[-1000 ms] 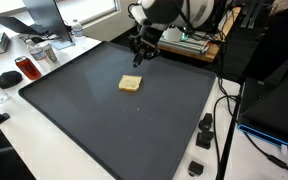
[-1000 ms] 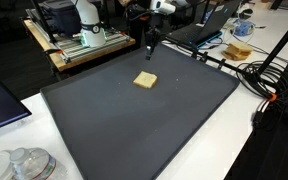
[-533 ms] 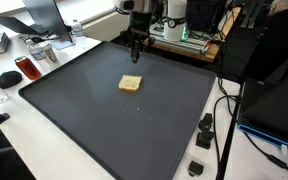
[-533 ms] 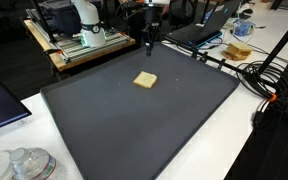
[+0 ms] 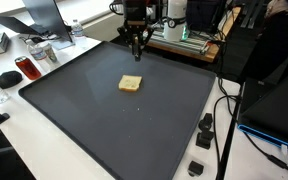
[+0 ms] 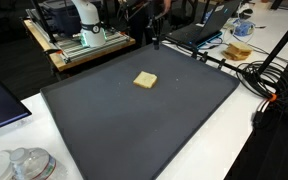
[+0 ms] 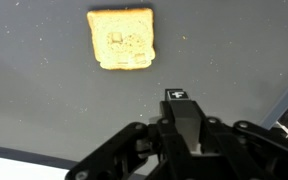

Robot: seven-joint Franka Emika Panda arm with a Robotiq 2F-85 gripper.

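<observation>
A square slice of toast (image 5: 130, 83) (image 6: 145, 79) lies flat on the dark mat (image 5: 104, 125) (image 6: 134, 135), toward its far side. My gripper (image 5: 136, 46) (image 6: 155, 41) hangs above the far edge of the mat, behind the toast and clear of it. In the wrist view the toast (image 7: 121, 39) sits at the top, and the gripper (image 7: 176, 96) comes in from below with its fingers slightly apart. It is partly open, with a grey block with a black tip between the fingers.
Beside the mat stand a black mouse (image 5: 8, 78), a red can (image 5: 24, 68) and a laptop (image 5: 39, 15). Black adapters (image 5: 205, 128) lie at one edge. A clear container (image 6: 24, 165), cables (image 6: 269, 85) and a framed machine (image 6: 84, 40) surround the mat.
The arm has swung and lifted, carrying the gripper a little farther back toward the mat's far edge. The toast has not moved.
</observation>
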